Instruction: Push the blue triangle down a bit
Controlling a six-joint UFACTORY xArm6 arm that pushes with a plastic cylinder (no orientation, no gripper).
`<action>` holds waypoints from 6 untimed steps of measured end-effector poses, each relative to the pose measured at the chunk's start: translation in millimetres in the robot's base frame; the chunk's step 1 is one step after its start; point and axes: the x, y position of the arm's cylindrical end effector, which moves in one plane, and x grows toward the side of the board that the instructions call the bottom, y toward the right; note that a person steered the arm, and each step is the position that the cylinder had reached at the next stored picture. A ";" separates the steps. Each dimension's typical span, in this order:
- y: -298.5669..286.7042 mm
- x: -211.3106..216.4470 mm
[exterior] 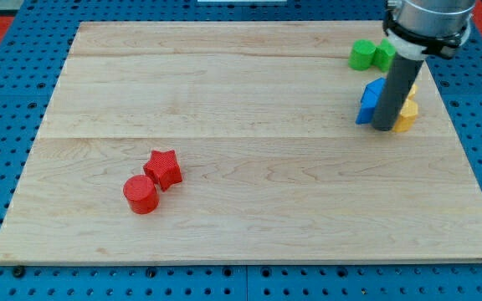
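Observation:
The blue triangle (369, 101) lies near the board's right side, with more blue showing just above it, partly hidden by the rod. My tip (385, 128) rests on the board right beside the blue block's lower right edge, apparently touching it. Yellow blocks (407, 114) sit just right of the rod, partly hidden by it; their shapes cannot be made out.
Two green blocks (370, 55) sit at the view's top right, above the blue block. A red star (165, 168) and a red cylinder (141, 195) sit together at the lower left. The wooden board (241, 209) lies on a blue pegboard.

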 end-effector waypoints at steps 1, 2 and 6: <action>-2.6 8.8; -61.2 9.7; -56.0 -48.3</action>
